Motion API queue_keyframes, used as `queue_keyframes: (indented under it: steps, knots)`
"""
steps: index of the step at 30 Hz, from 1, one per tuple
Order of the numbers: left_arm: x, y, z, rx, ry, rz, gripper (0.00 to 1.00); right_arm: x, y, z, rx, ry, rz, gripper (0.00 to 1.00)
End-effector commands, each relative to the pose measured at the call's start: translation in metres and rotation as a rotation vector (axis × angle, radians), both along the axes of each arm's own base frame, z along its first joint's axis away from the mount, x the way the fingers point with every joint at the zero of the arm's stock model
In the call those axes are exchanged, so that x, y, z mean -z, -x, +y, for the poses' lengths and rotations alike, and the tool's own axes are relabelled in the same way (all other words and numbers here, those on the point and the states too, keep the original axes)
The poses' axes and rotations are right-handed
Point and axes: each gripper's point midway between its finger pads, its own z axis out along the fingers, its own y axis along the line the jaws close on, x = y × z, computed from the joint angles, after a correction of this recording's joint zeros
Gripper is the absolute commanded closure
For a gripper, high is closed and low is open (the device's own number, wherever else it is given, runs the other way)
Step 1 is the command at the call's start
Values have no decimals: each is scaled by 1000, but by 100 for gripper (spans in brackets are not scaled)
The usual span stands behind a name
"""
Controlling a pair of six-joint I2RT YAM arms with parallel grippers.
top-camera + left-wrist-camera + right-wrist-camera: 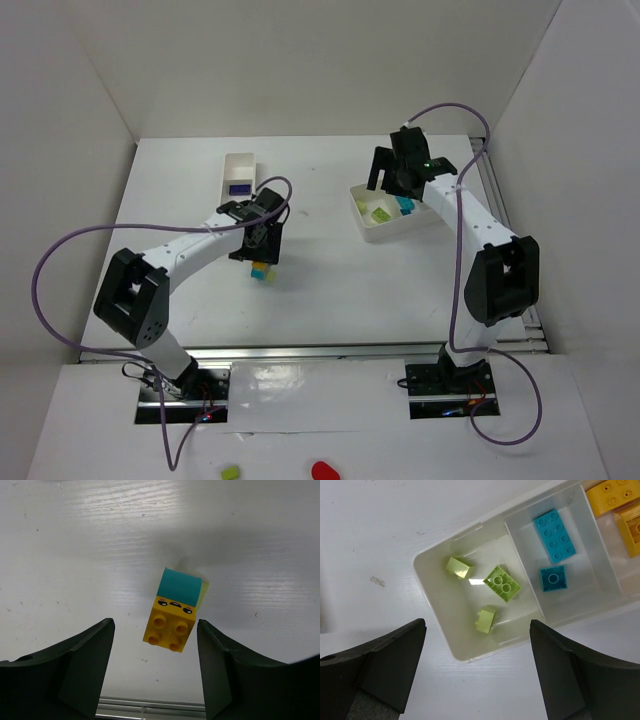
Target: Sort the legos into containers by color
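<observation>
Left tool (155, 627) wide open, empty, over yellow-cyan stacked plastic brick (170, 622) on desk (75, 555), centre-left: likely poised for pickup. Right tool (477, 625) open, empty, over white divided plastic tray (432, 610), far right, colours in separate compartments.

The left arm (190, 245) and right arm (470, 215) are white, with blocky black joints (133, 297) and looping purple cables (450, 105).

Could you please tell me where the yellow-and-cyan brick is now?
The yellow-and-cyan brick lies on the table just ahead of the open left tool, left of centre in the top view and well apart from the tray on the right.
</observation>
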Motion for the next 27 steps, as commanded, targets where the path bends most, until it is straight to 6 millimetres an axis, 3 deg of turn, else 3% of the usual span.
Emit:
queue_keyframes:
  steps: [1, 6, 10, 11, 14, 15, 18, 21, 25, 27]
  knots:
    - [7, -5, -6, 3, 41, 1, 24, -19, -9, 4, -1, -4, -50, 8]
    - [9, -9, -7, 5, 50, -2, 36, -19, -9, 4, -1, -4, -50, 8]
    - [7, -10, -17, 31, 90, 11, 58, -19, -9, 4, -1, -4, -50, 8]
    - [7, -11, -15, 25, 97, 14, 69, -19, -9, 4, -1, -4, -50, 8]
    - [-24, -27, -26, 25, 198, -32, 86, -21, -8, 5, -8, -10, -48, 8]
    - [-38, -29, -34, 52, 265, -41, 100, -21, -6, 12, -43, -31, -40, 8]
    - [-79, -52, -43, 112, 399, -95, 100, -22, -3, 27, -149, -66, -37, 8]
    - [-119, -61, -62, 229, 579, -116, 100, -33, 8, 59, -342, -165, -46, 7]
    - [-149, -78, -75, 300, 839, -123, 100, -41, 28, 91, -540, -298, -34, 5]
    - [-152, -85, -78, 308, 909, -119, 100, -48, 30, 101, -569, -357, -61, 3]
